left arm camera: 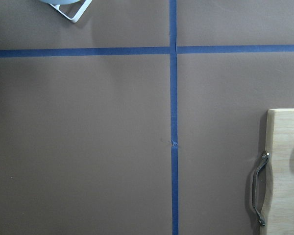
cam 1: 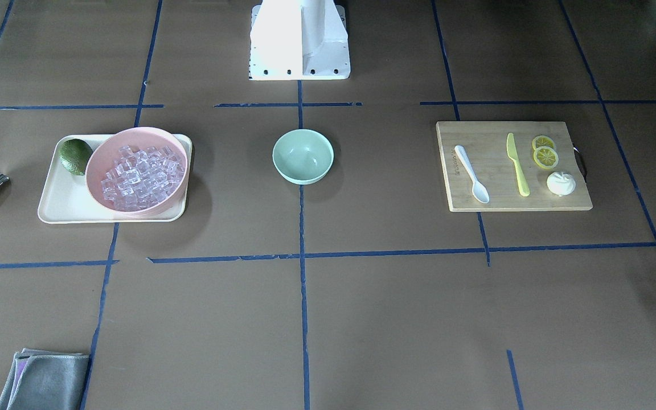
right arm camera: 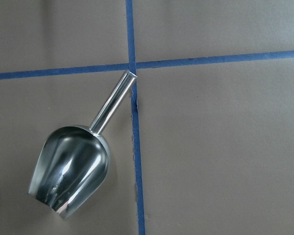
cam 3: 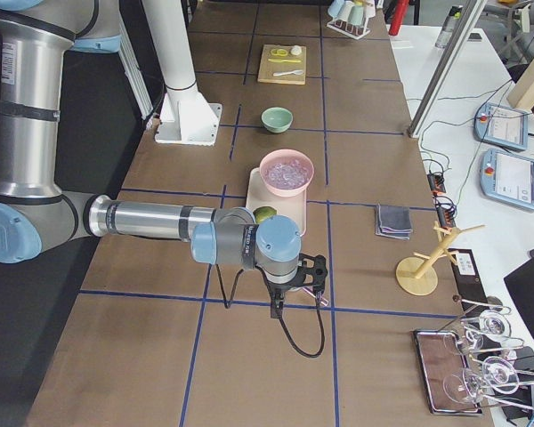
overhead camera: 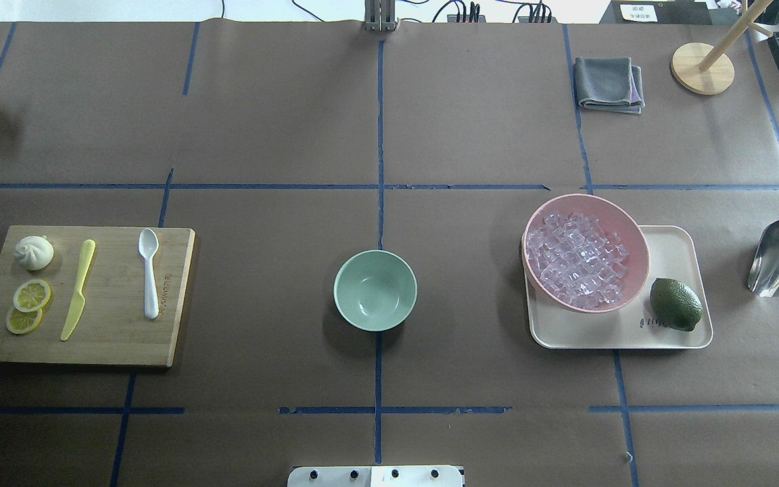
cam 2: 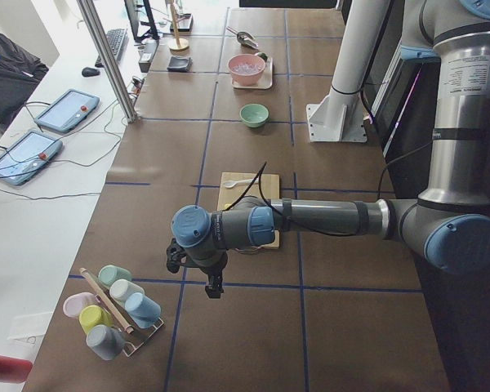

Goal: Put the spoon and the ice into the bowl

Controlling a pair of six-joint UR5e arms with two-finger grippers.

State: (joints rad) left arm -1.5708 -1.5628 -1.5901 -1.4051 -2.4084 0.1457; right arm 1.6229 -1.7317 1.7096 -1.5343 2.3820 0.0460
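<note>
The white spoon lies on a wooden cutting board at the table's left; it also shows in the front view. The ice is a pile of clear cubes in a pink bowl on the right. The mint-green bowl stands empty at the table's centre. My left gripper hangs over bare table beyond the board's handle end. My right gripper hangs over a metal scoop. Both show only in the side views, and both are open.
The pink bowl and an avocado sit on a cream tray. A yellow-green knife, a white bun and lemon slices share the board. A grey cloth and a wooden stand are at the far right.
</note>
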